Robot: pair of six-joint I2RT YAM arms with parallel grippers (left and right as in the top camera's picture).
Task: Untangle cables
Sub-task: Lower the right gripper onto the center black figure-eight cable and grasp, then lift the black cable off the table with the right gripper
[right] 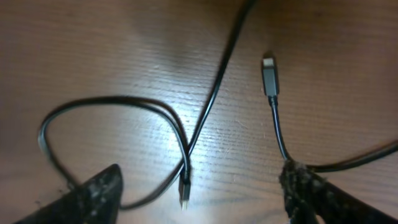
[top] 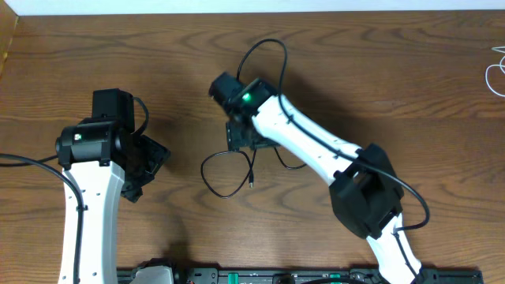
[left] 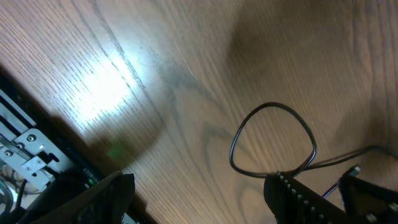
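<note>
Right gripper (right: 202, 168): jaws wide apart, clamping nothing; thin black cable (right: 112, 99) lies in a loop on the brown wooden table (top: 355, 63) between its fingers, small plug (right: 268, 76) alongside; left gripper (left: 199, 180) also apart, off to the side; thin white cable (top: 487, 76) at the far right edge, well apart from the black one.

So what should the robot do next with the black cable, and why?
Probably lower the right gripper and close it on the black cable near where it crosses itself, so the loop can be pulled open. The gripper is open right over that crossing. The white cable lies far off to the side, so this loop seems to be the only tangle left.
</note>
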